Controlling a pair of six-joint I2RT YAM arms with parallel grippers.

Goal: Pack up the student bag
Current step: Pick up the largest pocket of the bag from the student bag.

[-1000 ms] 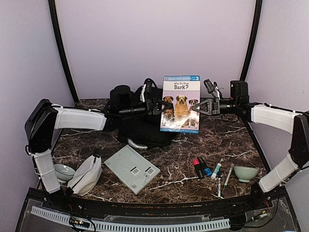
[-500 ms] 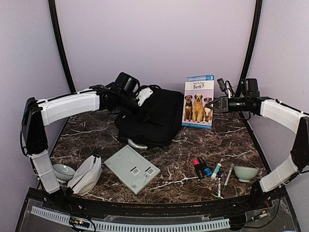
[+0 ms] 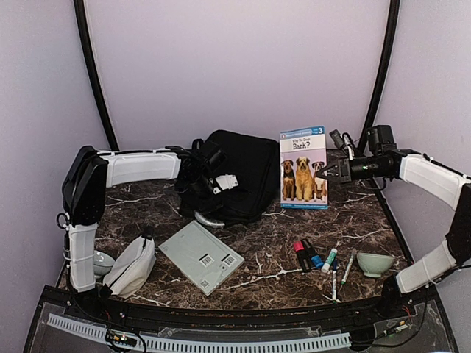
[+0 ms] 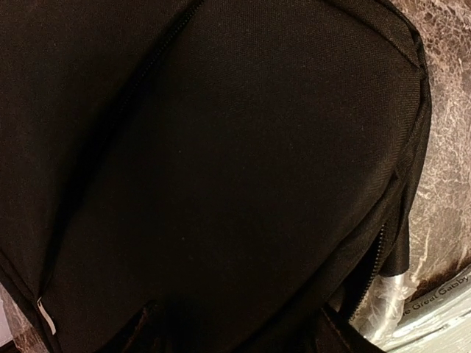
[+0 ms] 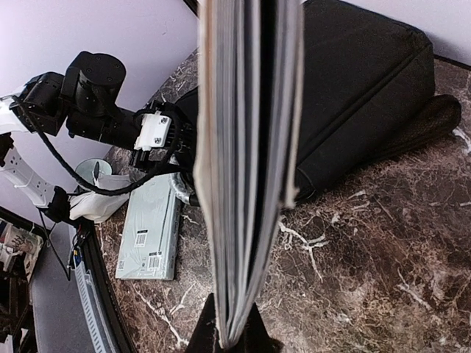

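Note:
The student bag (image 3: 246,169) is a large black backpack lying at the back middle of the table. Its black fabric (image 4: 221,147) fills the left wrist view, with a zipper (image 4: 377,257) at the lower right. My left gripper (image 3: 218,182) hovers close over the bag's left front part, its dark fingers (image 4: 147,323) standing wide apart and open. My right gripper (image 3: 324,175) is shut on the right edge of a dog book (image 3: 303,168), holding it upright just right of the bag. The book (image 5: 246,147) appears edge-on in the right wrist view, pinched at the bottom by that gripper (image 5: 235,334).
A flat grey box (image 3: 200,256) lies in front of the bag. A white-grey pouch (image 3: 132,265) and a bowl (image 3: 99,261) sit front left. Markers (image 3: 309,254), pens (image 3: 338,268) and a second bowl (image 3: 375,263) sit front right.
My left gripper let go of the book, opened, swung away to the left and came down close over the bag. My right gripper carried the book to the right.

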